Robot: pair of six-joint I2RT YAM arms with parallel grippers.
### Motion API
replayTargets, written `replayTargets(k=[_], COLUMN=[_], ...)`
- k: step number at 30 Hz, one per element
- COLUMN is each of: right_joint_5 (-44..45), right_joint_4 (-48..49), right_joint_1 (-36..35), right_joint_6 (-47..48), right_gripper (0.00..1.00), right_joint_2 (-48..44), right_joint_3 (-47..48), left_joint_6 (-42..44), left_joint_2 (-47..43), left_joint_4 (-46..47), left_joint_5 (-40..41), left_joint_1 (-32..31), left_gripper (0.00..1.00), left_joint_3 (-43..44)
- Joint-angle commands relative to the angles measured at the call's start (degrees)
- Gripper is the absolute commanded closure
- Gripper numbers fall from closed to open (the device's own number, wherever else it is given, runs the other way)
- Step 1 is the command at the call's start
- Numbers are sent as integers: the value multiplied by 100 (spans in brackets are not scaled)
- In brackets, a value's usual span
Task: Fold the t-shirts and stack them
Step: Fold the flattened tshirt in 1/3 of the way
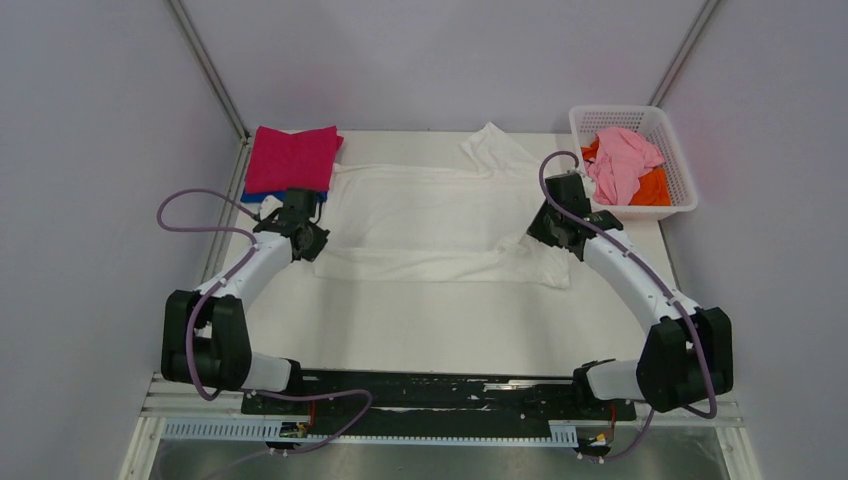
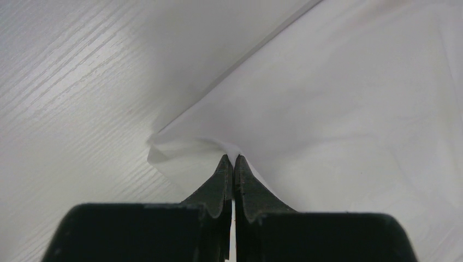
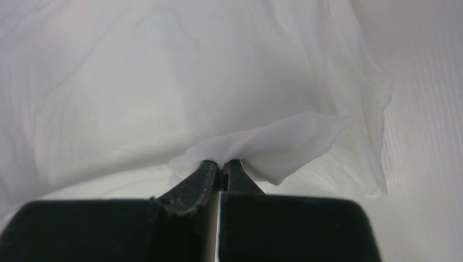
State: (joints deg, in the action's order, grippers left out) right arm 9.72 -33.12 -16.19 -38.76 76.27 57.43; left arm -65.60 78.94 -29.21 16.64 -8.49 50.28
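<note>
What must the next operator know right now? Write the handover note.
Left gripper: shut on the white t-shirt, left edge.
Right gripper: shut on its right edge.
It lies spread mid-table.
Done: magenta t-shirt folded on a blue t-shirt, far left.
Left: finish folding the white one, stack it, then the pink t-shirt and orange t-shirt in the basket.

White wood-grain laminate desk (image 1: 430, 325), centre. Plain pale lilac-grey walls (image 1: 430, 50) at nine, twelve and three o'clock. Slim grey metal corner posts (image 1: 208, 65) at eleven and one.
</note>
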Motion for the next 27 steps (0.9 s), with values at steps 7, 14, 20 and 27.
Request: replayTargets(k=[7, 14, 20, 27], right_joint_5=[-230, -306, -322, -363], right_joint_4=[546, 591, 603, 570], right_joint_1=[289, 396, 496, 651], right_joint_6=[710, 994, 1046, 1247], right_gripper=[100, 99, 97, 78], right_joint_2=[619, 1476, 2595, 4123], right_joint_3=[869, 1461, 2232, 3746], left_joint_6=[93, 185, 349, 482], left_joint_2=[249, 814, 1431, 1838], left_joint_4=[386, 543, 569, 638], left_joint_5=[385, 460, 638, 534], left_joint_1=[123, 158, 189, 207], left_gripper=[100, 100, 93, 20], left_joint_3=[448, 738, 1178, 1478])
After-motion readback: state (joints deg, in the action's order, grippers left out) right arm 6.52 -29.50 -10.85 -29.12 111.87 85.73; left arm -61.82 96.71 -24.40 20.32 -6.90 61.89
